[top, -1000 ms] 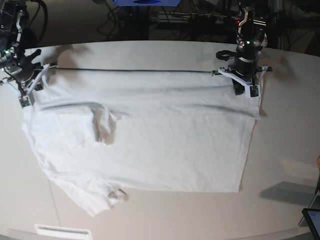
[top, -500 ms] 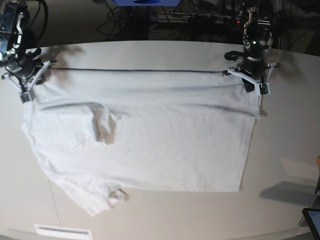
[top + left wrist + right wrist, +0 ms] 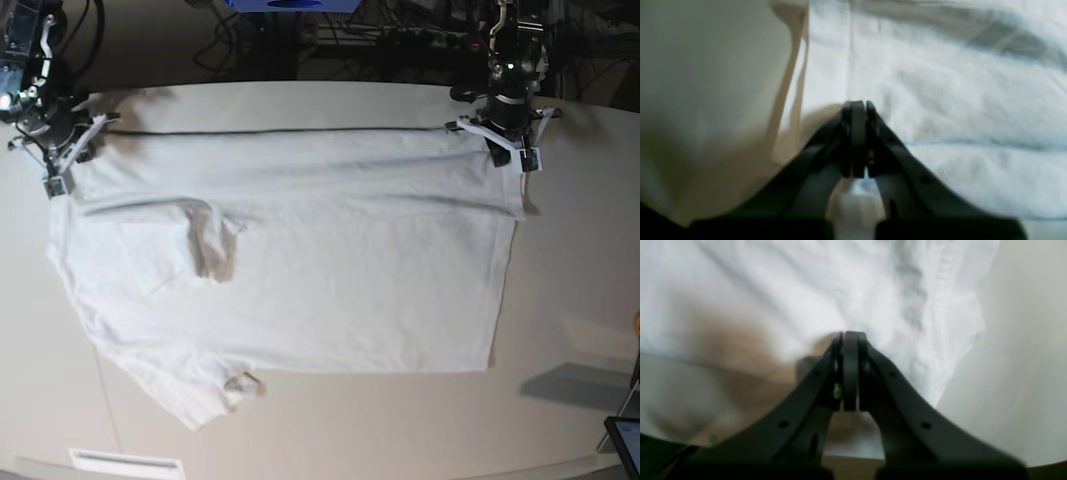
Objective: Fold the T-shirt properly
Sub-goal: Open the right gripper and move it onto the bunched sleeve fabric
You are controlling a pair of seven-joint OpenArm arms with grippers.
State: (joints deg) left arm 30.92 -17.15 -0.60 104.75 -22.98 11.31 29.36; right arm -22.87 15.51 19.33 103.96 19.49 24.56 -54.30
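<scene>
Shirt: I see the white T-shirt (image 3: 300,270) spread over the middle of the worktop (image 3: 570,300), with its far edge pulled into a straight taut line between my two arms.
Shirt layout: the hem side lies toward the right of the base view and the sleeves toward the left; one sleeve lies folded onto the body, making a dark crease, and another corner trails toward the near-left edge.
Shirt surface: soft wrinkles and long shallow folds run along the width just below the far edge.
Left gripper: my left gripper (image 3: 510,150) sits at the far-right corner of the cloth in the base view; in the left wrist view the gripper (image 3: 858,110) has its jaws pressed together, tips over the cloth edge (image 3: 940,100).
Left hold: I cannot make out cloth between those jaws from the blurred wrist picture.
Right gripper: my right gripper (image 3: 55,170) is at the far-left corner of the cloth in the base view; the right wrist view shows the gripper (image 3: 850,340) jaws squeezed tight, tips against bunched white cloth (image 3: 806,290).
Right hold: whether cloth is pinched there I cannot tell for certain.
Worktop: off-white, bare around the shirt on the near and right sides.
</scene>
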